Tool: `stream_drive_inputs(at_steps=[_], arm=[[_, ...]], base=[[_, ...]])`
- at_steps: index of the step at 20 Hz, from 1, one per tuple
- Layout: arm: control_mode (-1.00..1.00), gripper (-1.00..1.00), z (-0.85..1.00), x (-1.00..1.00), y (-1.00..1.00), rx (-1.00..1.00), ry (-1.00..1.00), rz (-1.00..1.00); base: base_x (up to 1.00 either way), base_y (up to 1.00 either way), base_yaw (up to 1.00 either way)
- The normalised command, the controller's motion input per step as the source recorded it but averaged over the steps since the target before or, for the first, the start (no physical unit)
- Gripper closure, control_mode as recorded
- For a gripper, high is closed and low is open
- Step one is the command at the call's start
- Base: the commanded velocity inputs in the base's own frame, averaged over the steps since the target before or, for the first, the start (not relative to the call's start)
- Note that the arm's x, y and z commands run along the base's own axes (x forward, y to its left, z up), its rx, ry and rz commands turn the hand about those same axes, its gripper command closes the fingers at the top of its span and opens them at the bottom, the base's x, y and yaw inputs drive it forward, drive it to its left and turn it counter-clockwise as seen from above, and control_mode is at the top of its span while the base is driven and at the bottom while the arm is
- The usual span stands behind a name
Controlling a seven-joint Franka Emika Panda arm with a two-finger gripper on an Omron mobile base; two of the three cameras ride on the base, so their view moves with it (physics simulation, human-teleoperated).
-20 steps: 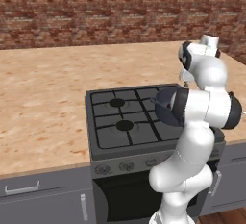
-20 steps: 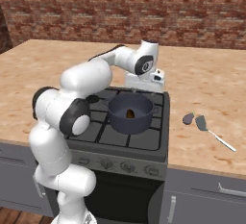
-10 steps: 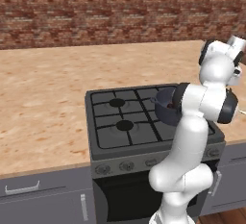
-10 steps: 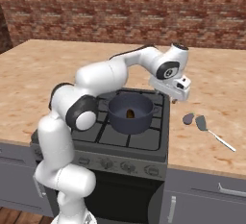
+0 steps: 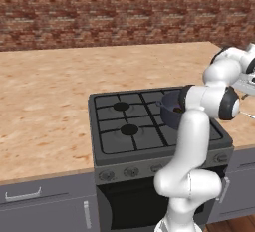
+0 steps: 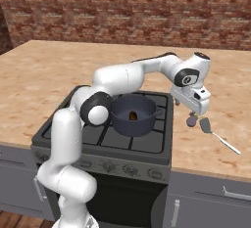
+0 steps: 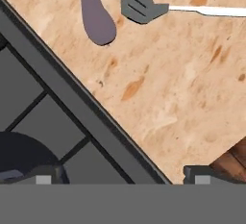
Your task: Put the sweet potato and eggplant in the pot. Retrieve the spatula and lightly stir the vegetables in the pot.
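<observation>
Our gripper [image 6: 195, 108] hangs with jaws wide and empty over the counter [image 6: 196, 144] right of the stove [image 6: 147, 144]; the sweet potato [image 6: 133, 116] sits in the pot [image 6: 132, 116]; beyond lie the eggplant [image 7: 97, 17] and, just beside it, the spatula [image 7: 139, 2]; we risk nudging the spatula or rolling the smooth eggplant away if we descend off-centre.

purple eggplant [image 7: 98, 18], grey spatula [image 7: 139, 2], blue-grey pot [image 6: 133, 116]
</observation>
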Motion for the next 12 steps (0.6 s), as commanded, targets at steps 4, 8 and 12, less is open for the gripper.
stream_drive_inputs(at_steps=[4,8,12], arm=[[-1.00,-1.00,-0.24,0.16,-0.24,0.00,0.07,-0.20],[-1.00,-1.00,-0.01,0.22,-0.01,0.00,0.00,-0.09],[-1.00,-1.00,0.00,0.03,0.06,0.00,-0.03,-0.01]], base=[[0.00,0.00,0.00],[0.00,0.00,0.00],[0.00,0.00,0.00]])
